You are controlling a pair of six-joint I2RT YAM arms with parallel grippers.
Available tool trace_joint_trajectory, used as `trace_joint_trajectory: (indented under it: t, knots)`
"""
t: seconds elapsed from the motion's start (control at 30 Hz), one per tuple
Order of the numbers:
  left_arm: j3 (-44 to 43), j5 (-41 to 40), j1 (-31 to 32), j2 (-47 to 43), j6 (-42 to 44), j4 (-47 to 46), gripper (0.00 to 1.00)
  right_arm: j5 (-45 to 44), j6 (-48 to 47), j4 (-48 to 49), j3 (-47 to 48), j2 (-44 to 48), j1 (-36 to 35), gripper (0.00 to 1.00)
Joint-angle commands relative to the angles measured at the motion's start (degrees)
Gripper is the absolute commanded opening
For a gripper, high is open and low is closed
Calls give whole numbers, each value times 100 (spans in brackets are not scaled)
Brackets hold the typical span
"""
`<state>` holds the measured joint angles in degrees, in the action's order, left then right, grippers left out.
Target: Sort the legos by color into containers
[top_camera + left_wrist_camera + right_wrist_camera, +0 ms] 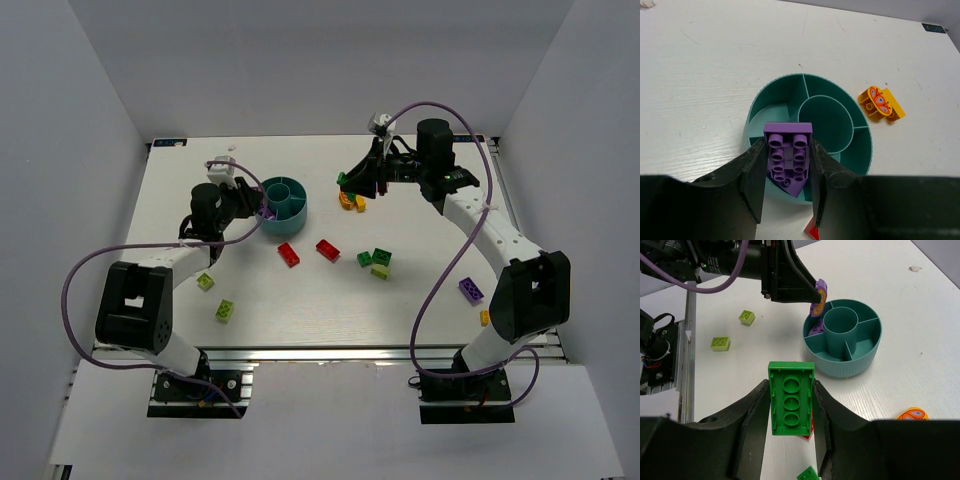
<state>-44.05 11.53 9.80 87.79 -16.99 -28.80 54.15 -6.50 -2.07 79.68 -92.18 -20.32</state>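
White worktop (pixel 300 310); left end effector (pixel 788 162) is pinching purple brick (pixel 788 142), bowl (pixel 863 145) beneath; right end effector (pixel 790 410) is pinching green brick (pixel 791 395). Seemingly light, stiff, slick; flat sides suit gripping.

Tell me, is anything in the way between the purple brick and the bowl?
Nothing visible is. The left pincer holds the purple brick right above the teal bowl, with only open air between them.

a white table (pixel 300 325), faintly scuffed, stands in a plain booth. a pale grey back wall (pixel 320 60), left wall (pixel 60 150) and right wall (pixel 585 130) close it in. a metal rail (pixel 330 356) runs along its near edge under soft, even light.
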Motion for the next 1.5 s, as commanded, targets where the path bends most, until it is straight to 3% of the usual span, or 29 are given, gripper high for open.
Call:
trace_joint_trajectory:
  t: [0.0, 0.23, 0.37, 0.5, 0.6, 0.93, 1.13, 1.27, 1.47]
  knots:
    - [-209, 341, -66, 80, -41, -275, 7, 69, -114, 13, 30, 113, -25, 0]
    - [-209, 447, -84, 212, -146, -425, 23, 69, -167, -48, 4, 113, -25, 0]
    - [-192, 438, -93, 256, -173, -443, 37, 78, -211, -75, 4, 104, -25, 0]
    - [-148, 368, -93, 151, -173, -408, 58, 78, -255, -92, 4, 104, -25, 0]
    - [-95, 289, -93, -24, -164, -364, 64, 69, -316, -119, -14, 104, -43, 0]
    - [-33, 34, -101, -1059, -295, 312, 63, -290, -554, 319, -233, 69, -367, 0]
    - [212, -265, -145, -2185, -813, 1262, 62, -756, 42, 2446, -858, -247, -587, 0]
    - [765, -397, -154, -3457, -1270, 1789, 62, -968, 482, 3360, -577, -1080, -737, 0]
    - [1153, -933, -145, -4998, -1754, 2844, 62, -520, 1422, 4960, 389, -2512, -851, 0]
